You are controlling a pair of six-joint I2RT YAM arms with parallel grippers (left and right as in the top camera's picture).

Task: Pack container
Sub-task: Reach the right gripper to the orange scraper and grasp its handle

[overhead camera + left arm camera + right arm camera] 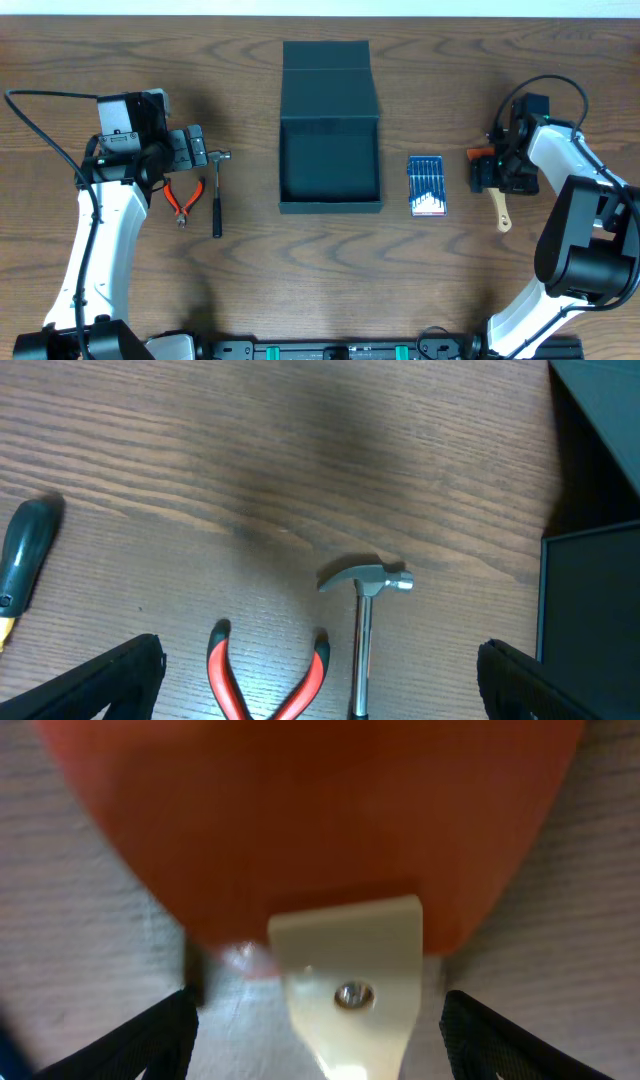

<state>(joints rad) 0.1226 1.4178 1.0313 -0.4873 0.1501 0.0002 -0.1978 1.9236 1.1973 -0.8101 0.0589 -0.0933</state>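
- I judge the container [330, 208] rigid, matte and light; I'd take it by a side wall, not the flap [328, 68].
- Left gripper [197, 150] is spread wide, empty; right gripper [492, 178] is wide, astride a handle [345, 990].

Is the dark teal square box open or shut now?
Open: the dark teal square box has its flap lid folded back, showing an empty interior.

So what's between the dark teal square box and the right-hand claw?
Only a flat blue pack of slim tools lies between the dark teal box and right gripper, seen overhead.
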